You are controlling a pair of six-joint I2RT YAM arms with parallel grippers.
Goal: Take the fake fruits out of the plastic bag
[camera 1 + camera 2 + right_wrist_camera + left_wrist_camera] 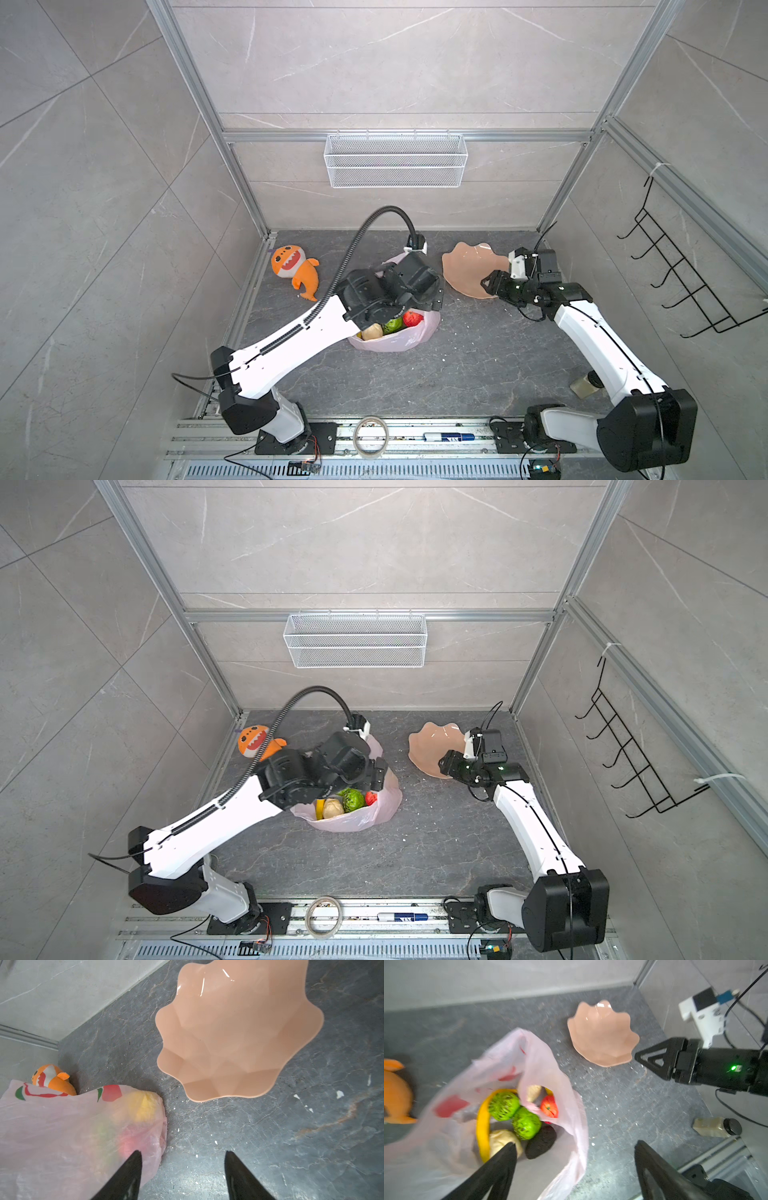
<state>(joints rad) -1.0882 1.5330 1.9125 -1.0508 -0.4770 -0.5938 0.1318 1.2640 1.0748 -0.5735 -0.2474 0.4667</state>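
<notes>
A dark grey, stone-patterned counter (pixel 457 374) is seen from above, with 12 o'clock at the back wall. A white left arm (pixel 291 345) reaches in from 7 o'clock and a white right arm (pixel 598 345) from 5 o'clock.

The plastic bag (pixel 399 340), thin, pink and translucent with red printed marks, slumps just left of the counter's middle, its mouth open upward. A peach scalloped bowl (pixel 465 270) sits at 2 o'clock from the bag, apart from it. An orange plush shark (pixel 293 270) lies at 10 o'clock, near the left wall.

The left pincer (pixel 575 1144) hangs above the bag's rim, jaws spread wide with nothing between them: one finger is over the bag's mouth, the other over bare counter. The right pincer (pixel 182 1152) hovers by the bowl's right rim, jaws partly apart and holding nothing.

The fake fruits (pixel 340 804) all lie inside the bag: a yellow banana (pixel 481 1124), two green bumpy balls (pixel 503 1105), a dark avocado (pixel 540 1142), a cream lumpy piece (pixel 500 1142) and a red apple (pixel 549 1106).

A small black-capped jar (pixel 586 384) lies at 4 o'clock, by the counter's right edge.
</notes>
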